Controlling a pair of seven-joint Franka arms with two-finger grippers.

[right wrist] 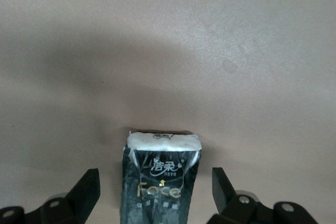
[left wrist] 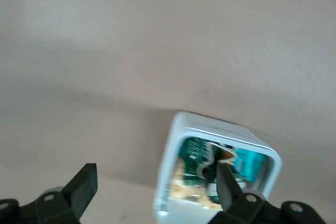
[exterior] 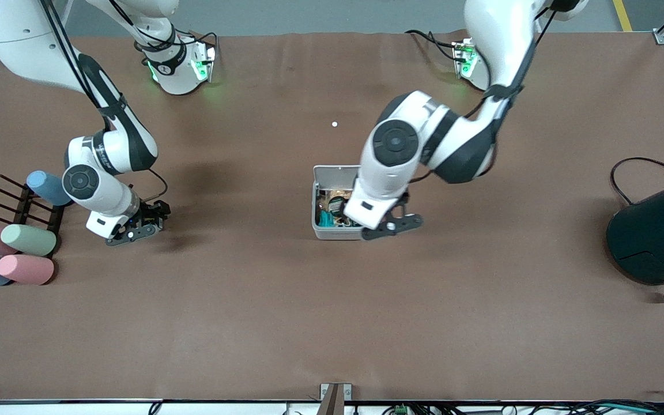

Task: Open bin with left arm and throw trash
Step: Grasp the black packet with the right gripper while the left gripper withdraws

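Observation:
The white-grey bin (exterior: 316, 208) stands mid-table with its top open. Inside lie teal and brown scraps (exterior: 332, 210) and a pale loop (left wrist: 206, 157). My left gripper (exterior: 392, 226) is open and empty, high over the bin's edge toward the left arm's end; in the left wrist view (left wrist: 155, 177) one finger (left wrist: 226, 187) overlaps the bin's inside (left wrist: 168, 182). My right gripper (exterior: 136, 227) is open near the right arm's end. It straddles a dark foil packet (right wrist: 160, 182) that lies on the table, with neither finger touching it.
Pastel cylinders (exterior: 26, 239) and a dark rack (exterior: 23, 204) lie beside the right gripper at the right arm's end. A large dark teal cylinder (exterior: 657, 236) with a cable stands at the left arm's end. A small white dot (exterior: 334, 124) lies farther from the camera than the bin.

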